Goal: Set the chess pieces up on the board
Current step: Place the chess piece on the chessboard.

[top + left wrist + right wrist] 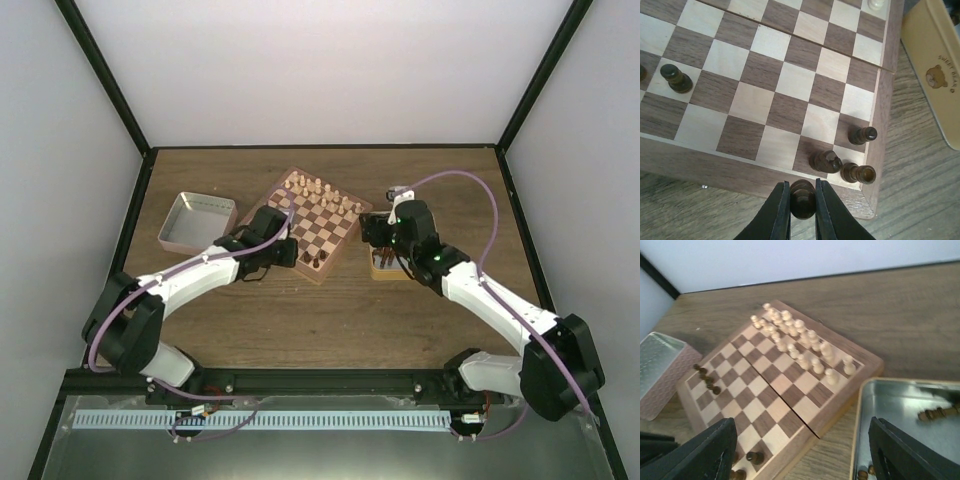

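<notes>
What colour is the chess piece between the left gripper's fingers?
The chess piece is dark brown, clearest in the left wrist view.

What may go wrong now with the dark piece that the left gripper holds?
The left gripper holds a dark piece over the board's near border; lowered here, it may land off the squares. Three dark pieces stand close by in the corner, so the gripper may knock them over.

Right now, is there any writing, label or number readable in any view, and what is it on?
"SWEET BEAR": arched over a small bear face on the cream tin beside the board, in the left wrist view.
Nothing else: no text shows on the board or the pink tin in any view.
</notes>
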Controlling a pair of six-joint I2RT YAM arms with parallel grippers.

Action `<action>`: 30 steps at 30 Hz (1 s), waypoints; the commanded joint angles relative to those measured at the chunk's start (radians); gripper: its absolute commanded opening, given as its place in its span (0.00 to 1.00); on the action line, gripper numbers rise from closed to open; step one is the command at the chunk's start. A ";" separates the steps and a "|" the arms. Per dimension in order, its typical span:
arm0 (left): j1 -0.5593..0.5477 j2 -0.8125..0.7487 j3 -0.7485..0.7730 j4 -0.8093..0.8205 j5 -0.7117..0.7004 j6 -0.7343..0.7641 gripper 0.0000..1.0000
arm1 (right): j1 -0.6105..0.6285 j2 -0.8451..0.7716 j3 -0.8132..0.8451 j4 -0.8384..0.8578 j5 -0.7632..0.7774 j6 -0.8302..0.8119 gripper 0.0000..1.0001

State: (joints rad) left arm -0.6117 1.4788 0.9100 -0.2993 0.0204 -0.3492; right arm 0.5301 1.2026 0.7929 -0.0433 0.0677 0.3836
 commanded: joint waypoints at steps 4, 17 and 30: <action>-0.030 0.085 0.033 0.066 -0.084 0.014 0.04 | -0.013 -0.006 -0.015 -0.027 0.093 0.121 0.74; -0.046 0.157 0.029 0.140 -0.129 0.013 0.06 | -0.019 0.002 -0.028 -0.026 0.092 0.129 0.74; -0.050 0.183 0.031 0.150 -0.174 0.024 0.11 | -0.021 0.017 -0.029 -0.028 0.090 0.116 0.75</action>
State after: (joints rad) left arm -0.6563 1.6505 0.9203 -0.1707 -0.1253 -0.3370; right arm 0.5148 1.2156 0.7654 -0.0753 0.1360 0.4980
